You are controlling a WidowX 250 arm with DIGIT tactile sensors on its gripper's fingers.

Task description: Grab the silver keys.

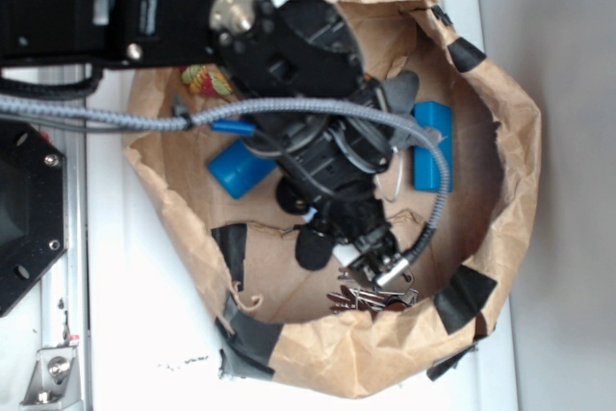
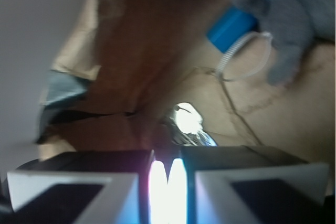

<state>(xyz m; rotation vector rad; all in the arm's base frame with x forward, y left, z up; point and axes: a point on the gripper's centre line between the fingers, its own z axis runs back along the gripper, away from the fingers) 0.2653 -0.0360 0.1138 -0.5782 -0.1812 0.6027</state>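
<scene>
The silver keys (image 1: 372,297) are a small shiny bunch near the front wall of the brown paper bin (image 1: 515,156). My gripper (image 1: 378,273) reaches down onto them from above. In the wrist view my gripper (image 2: 168,153) has its two dark fingers drawn close together. A bright strip of metal fills the narrow gap between them. The rest of the silver keys (image 2: 187,123) glints just past the fingertips, and part of the bunch is hidden behind the fingers.
Deeper in the bin are a blue bottle (image 1: 241,168), a blue block (image 1: 433,141), a grey soft toy (image 2: 294,30) and a thin wire loop (image 2: 247,59). A coloured knot (image 1: 206,80) sits under the arm. Black tape patches (image 1: 465,297) mark the paper walls close around.
</scene>
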